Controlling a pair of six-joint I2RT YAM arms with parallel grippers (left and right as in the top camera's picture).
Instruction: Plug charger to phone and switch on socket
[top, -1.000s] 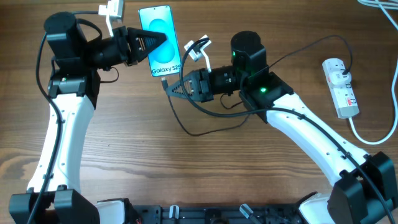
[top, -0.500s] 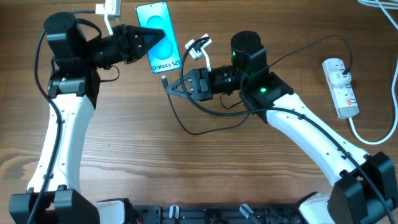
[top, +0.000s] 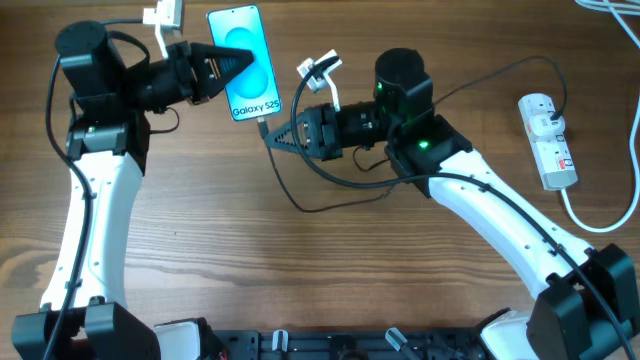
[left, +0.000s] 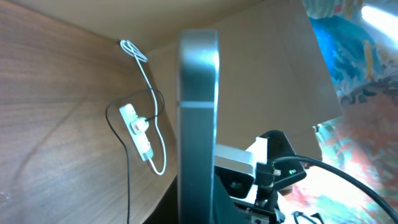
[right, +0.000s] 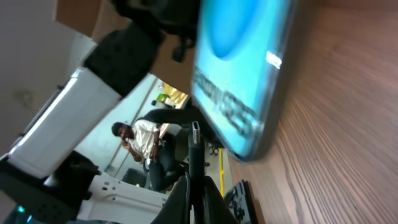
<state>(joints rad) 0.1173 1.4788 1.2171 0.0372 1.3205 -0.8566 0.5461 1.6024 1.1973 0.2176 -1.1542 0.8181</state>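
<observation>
My left gripper (top: 226, 68) is shut on the phone (top: 243, 50), with its cyan screen and "Galaxy S25" band, and holds it at the back left. In the left wrist view the phone (left: 198, 106) stands edge-on. My right gripper (top: 273, 138) is shut on the charger (top: 264, 128) and holds its plug tip just below the phone's bottom edge. In the right wrist view the plug tip (right: 195, 134) points up beside the phone's lower edge (right: 249, 74), with a small gap between them. The black cable (top: 330, 208) loops over the table. The socket (top: 547, 140) lies at the far right.
A thick white cable (top: 585, 218) runs from the socket toward the right edge. Its coil lies at the back right corner. The socket (left: 138, 129) and its cables also show in the left wrist view.
My left arm has carried the phone left and a little farther back. My right gripper has stayed almost still with the plug, now below the middle of the phone's bottom edge.
</observation>
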